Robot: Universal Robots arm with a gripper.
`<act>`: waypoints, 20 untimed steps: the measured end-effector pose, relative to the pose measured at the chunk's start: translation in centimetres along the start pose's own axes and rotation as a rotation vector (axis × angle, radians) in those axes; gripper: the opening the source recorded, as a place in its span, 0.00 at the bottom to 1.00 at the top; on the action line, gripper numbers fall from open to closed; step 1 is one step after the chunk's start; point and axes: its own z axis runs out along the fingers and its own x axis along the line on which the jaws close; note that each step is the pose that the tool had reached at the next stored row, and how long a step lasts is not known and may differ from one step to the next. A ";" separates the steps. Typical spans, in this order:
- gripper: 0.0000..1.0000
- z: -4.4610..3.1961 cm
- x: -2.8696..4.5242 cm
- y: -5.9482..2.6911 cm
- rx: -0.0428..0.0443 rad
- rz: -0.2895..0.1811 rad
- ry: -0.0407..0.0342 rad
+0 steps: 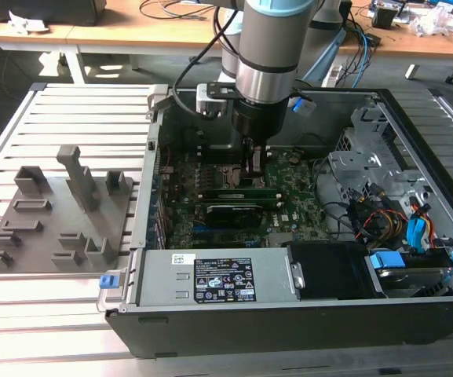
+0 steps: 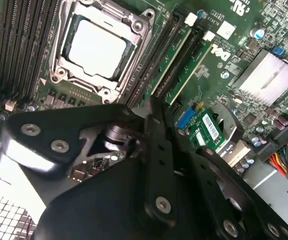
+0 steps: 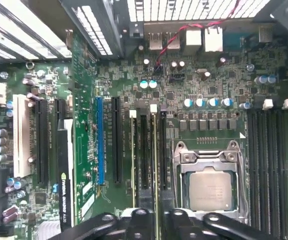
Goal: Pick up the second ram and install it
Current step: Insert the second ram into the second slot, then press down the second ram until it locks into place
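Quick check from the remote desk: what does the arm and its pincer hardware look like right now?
The arm is a silver-grey metal cylinder with a light blue joint ring, black cables looping beside it. The pincer is matte black, built of flat linkage plates with silver screw heads.

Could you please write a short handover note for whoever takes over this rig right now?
Tool: down inside the computer case, directly over the memory slots beside the CPU socket; open or shut cannot be told.
Second ram: upright in a slot near the socket, running under the tool, beside another stick.
Done: ram picked up and brought into its slot.
Left: whether it is fully seated cannot be told; the tool is not clear of it.
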 end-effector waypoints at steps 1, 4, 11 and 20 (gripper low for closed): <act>0.13 -0.01 -0.11 0.01 0.0001 0.000 0.0008; 0.11 -0.01 -0.15 0.01 0.0001 0.000 0.0008; 0.11 -0.01 -0.19 0.01 0.0001 0.000 0.0008; 0.11 0.76 -0.38 -4.83 -0.0126 0.000 0.0030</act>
